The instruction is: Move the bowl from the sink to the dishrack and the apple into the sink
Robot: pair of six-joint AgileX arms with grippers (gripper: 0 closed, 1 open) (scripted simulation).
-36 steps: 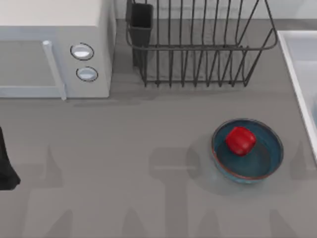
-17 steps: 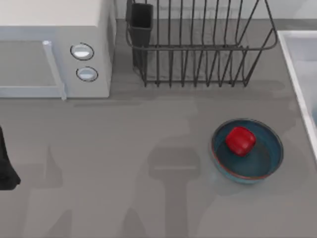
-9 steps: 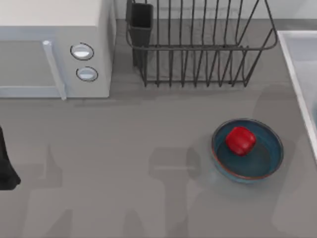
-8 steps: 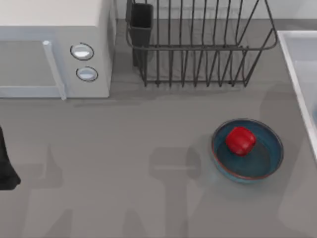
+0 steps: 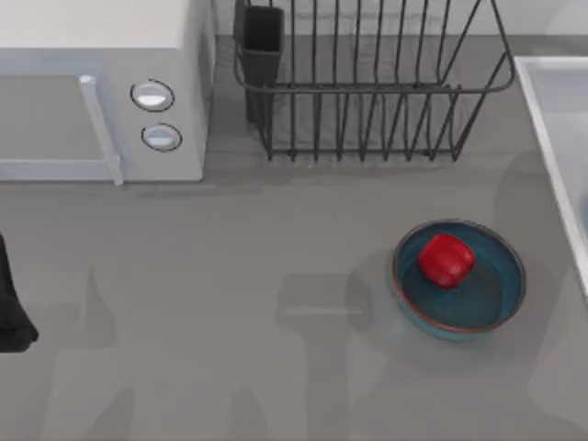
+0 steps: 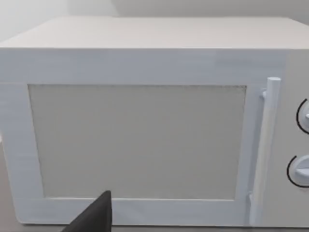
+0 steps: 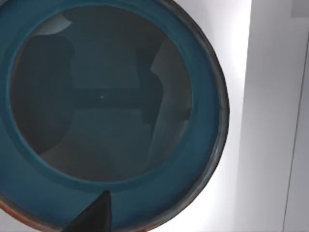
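The right gripper's camera looks straight down into the bowl (image 7: 101,104) in the sink (image 7: 270,121); finger state cannot be told.

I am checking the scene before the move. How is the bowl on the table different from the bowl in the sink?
The bowl on the table holds the red apple; the bowl in the sink is empty. The bowl on the table sits on the grey table in front of the dishrack, while the other rests inside the pale sink, under the right arm's wrist camera. Both are round and teal-blue with a thin reddish-brown rim.
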